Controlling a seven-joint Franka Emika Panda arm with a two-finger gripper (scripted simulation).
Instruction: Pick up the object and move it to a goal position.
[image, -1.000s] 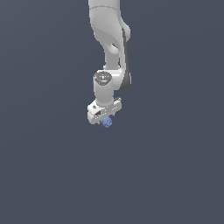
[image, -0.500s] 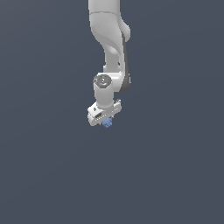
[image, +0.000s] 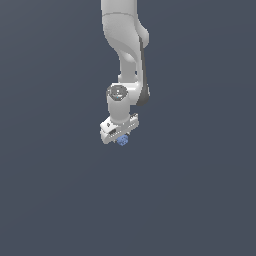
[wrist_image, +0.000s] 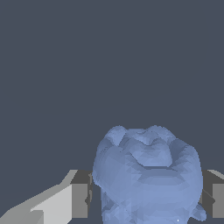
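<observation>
The object (image: 122, 140) is a small blue, lumpy blob peeking out under the white gripper (image: 120, 136) in the exterior view. In the wrist view the blue object (wrist_image: 146, 175) fills the space between the two fingers (wrist_image: 81, 199), whose pads press against both of its sides. The gripper is shut on it. The white arm (image: 127, 55) reaches down from the top of the exterior view, and the hand hides most of the blob there.
A plain dark grey surface (image: 60, 200) lies all around the arm, with no other objects in view.
The gripper with the blue object has stayed in nearly the same place in the exterior view and stays shut on it.
</observation>
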